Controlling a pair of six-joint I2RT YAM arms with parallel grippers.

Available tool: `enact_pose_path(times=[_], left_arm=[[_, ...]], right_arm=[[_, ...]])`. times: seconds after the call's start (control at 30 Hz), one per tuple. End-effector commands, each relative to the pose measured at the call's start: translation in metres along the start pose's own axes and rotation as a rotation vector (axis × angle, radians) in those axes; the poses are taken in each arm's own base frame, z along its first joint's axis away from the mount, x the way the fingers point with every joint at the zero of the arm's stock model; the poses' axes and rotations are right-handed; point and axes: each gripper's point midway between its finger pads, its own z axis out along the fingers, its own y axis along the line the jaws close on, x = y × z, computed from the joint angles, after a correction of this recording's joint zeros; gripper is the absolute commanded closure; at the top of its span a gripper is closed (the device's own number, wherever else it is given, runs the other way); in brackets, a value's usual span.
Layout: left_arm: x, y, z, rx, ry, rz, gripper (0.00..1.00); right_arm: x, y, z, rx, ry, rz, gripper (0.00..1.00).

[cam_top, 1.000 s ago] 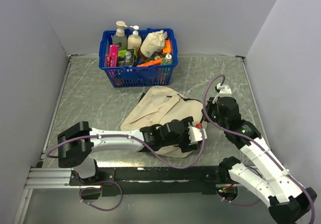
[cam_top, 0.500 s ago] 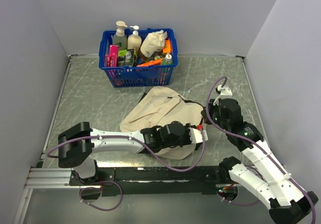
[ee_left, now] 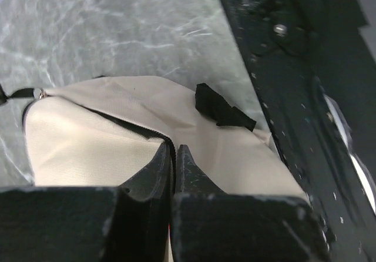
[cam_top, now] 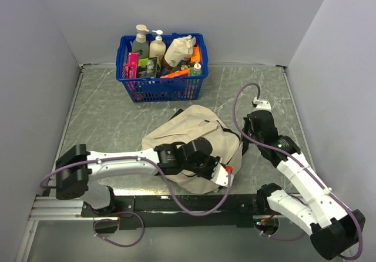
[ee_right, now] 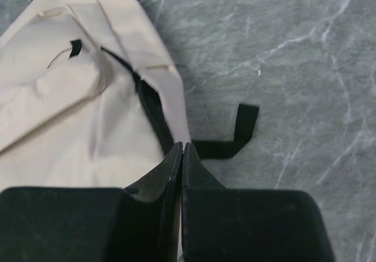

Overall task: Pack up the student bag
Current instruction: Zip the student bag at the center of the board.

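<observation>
The left gripper (ee_left: 175,150) is closed, its fingers pinching a thin fold of the student bag (cam_top: 191,127), a large soft beige fabric backpack, right where the black zipper (ee_left: 129,125) reaches its tips. The right gripper (ee_right: 181,148) is closed too, on the bag's edge, with a black strap loop (ee_right: 245,124) just ahead to its right. The bag lies bunched between both grippers on the grey marble table (cam_top: 106,115). I judge the risk so: each pinch holds little cloth, and pulling apart may let it slip out.
</observation>
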Motion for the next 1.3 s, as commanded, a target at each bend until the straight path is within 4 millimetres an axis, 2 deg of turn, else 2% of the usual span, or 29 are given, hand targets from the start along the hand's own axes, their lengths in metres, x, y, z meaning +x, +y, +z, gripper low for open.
enact_pose_path(times=[0.0,0.2,0.3,0.33,0.37,0.47,0.53,0.6,0.63,0.7,0.73,0.8,0.83,0.87,0.9,0.93,0.97,1.0,1.03,1.07,1.1,1.13,1.2,1.23,1.27], left_arm=[[-0.045,-0.058,-0.037,0.267,-0.192,0.151,0.99],[-0.045,-0.073,-0.058,0.341,-0.213,0.282,0.99],[-0.041,-0.086,-0.068,0.417,-0.226,0.381,0.99],[-0.034,-0.093,-0.073,0.460,-0.206,0.393,0.99],[-0.036,-0.093,-0.076,0.475,-0.220,0.456,0.99],[-0.032,-0.101,-0.086,0.541,-0.213,0.519,0.99],[-0.029,-0.106,-0.090,0.571,-0.213,0.546,0.99],[-0.023,-0.112,-0.097,0.610,-0.211,0.593,0.99],[-0.022,-0.114,-0.098,0.618,-0.211,0.602,0.99],[-0.019,-0.117,-0.102,0.638,-0.209,0.614,0.99],[-0.019,-0.117,-0.102,0.641,-0.211,0.622,0.99],[-0.020,-0.116,-0.101,0.626,-0.211,0.619,0.99],[-0.021,-0.113,-0.099,0.607,-0.202,0.582,0.99],[-0.016,-0.109,-0.094,0.578,-0.171,0.561,0.98],[-0.029,-0.091,-0.083,0.475,-0.192,0.563,0.93],[-0.027,-0.086,-0.078,0.435,-0.159,0.436,0.65],[-0.021,-0.066,-0.070,0.329,-0.092,0.389,0.31],[-0.035,-0.040,-0.061,0.203,-0.115,0.363,0.07],[-0.035,-0.027,-0.057,0.133,-0.090,0.267,0.04],[-0.033,-0.001,-0.057,0.007,-0.044,0.231,0.04],[-0.035,0.017,-0.059,-0.059,-0.042,0.196,0.04],[-0.048,0.036,-0.067,-0.114,-0.057,0.161,0.04],[-0.051,0.061,-0.077,-0.162,-0.049,0.087,0.04],[-0.054,0.089,-0.096,-0.223,-0.050,-0.002,0.04],[-0.054,0.103,-0.105,-0.250,-0.050,-0.040,0.04]], right_arm=[[-0.067,-0.002,-0.003,0.045,-0.215,0.063,1.00],[-0.092,0.009,0.009,0.029,-0.249,0.071,1.00],[-0.104,0.021,0.022,-0.006,-0.271,0.083,1.00],[-0.107,0.026,0.031,-0.019,-0.279,0.088,1.00],[-0.109,0.030,0.035,-0.031,-0.284,0.093,1.00],[-0.110,0.047,0.058,-0.084,-0.267,0.091,1.00],[-0.106,0.065,0.074,-0.151,-0.228,0.076,1.00],[-0.113,0.080,0.080,-0.198,-0.246,0.061,1.00],[-0.107,0.081,0.092,-0.176,-0.220,0.050,1.00],[-0.111,0.086,0.099,-0.160,-0.207,0.037,1.00],[-0.108,0.079,0.108,-0.106,-0.199,0.034,1.00],[-0.112,0.076,0.111,-0.077,-0.207,0.038,1.00],[-0.114,0.068,0.112,-0.034,-0.215,0.046,1.00],[-0.117,0.064,0.110,-0.004,-0.225,0.056,1.00],[-0.117,0.059,0.108,0.019,-0.225,0.061,1.00],[-0.124,0.056,0.101,0.025,-0.253,0.068,1.00],[-0.128,0.050,0.097,0.056,-0.274,0.073,1.00],[-0.132,0.045,0.090,0.067,-0.296,0.078,1.00],[-0.133,0.039,0.088,0.092,-0.306,0.083,1.00],[-0.134,0.036,0.088,0.098,-0.308,0.084,1.00],[-0.135,0.033,0.086,0.108,-0.307,0.082,1.00],[-0.136,0.025,0.087,0.127,-0.303,0.093,1.00],[-0.143,0.025,0.088,0.101,-0.294,0.103,0.88],[-0.143,0.024,0.090,0.098,-0.279,0.108,0.82],[-0.146,0.016,0.094,0.102,-0.264,0.123,0.68]])
